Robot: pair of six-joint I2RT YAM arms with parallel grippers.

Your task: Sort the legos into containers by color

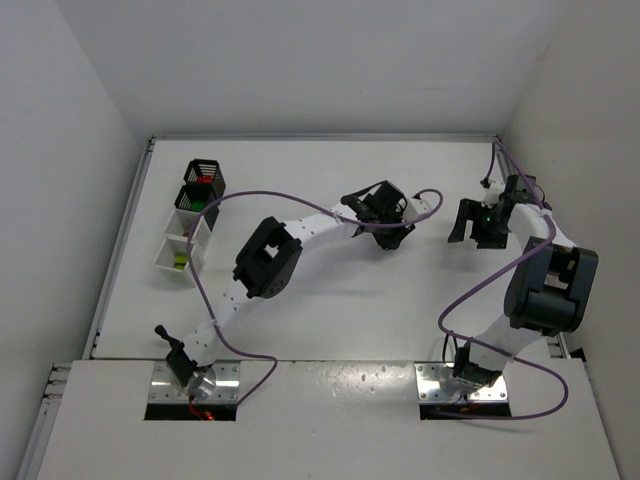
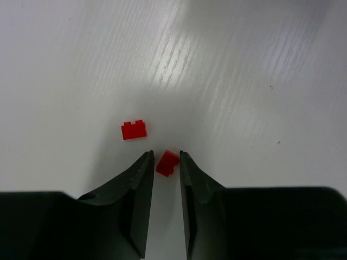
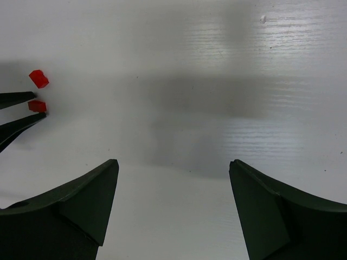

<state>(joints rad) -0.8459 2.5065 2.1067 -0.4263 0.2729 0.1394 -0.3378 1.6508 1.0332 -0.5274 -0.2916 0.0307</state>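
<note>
In the left wrist view a small red lego [image 2: 167, 163] lies tilted on the white table between the tips of my left gripper [image 2: 165, 154]. The jaws stand narrow around it: the right finger [image 2: 187, 173] touches it and a thin gap shows at the left finger. A second red lego [image 2: 134, 130] lies just beyond, up and to the left. My right gripper [image 3: 172, 165] is wide open over bare table; its view shows both red legos [image 3: 37, 105] at the far left. The containers [image 1: 190, 215] stand in a row at the table's left edge.
The two black bins [image 1: 205, 175] are at the far end of the row and the two white ones [image 1: 178, 258] nearer. Small coloured bits show inside some. White walls close the table at left, back and right. Purple cables loop over both arms.
</note>
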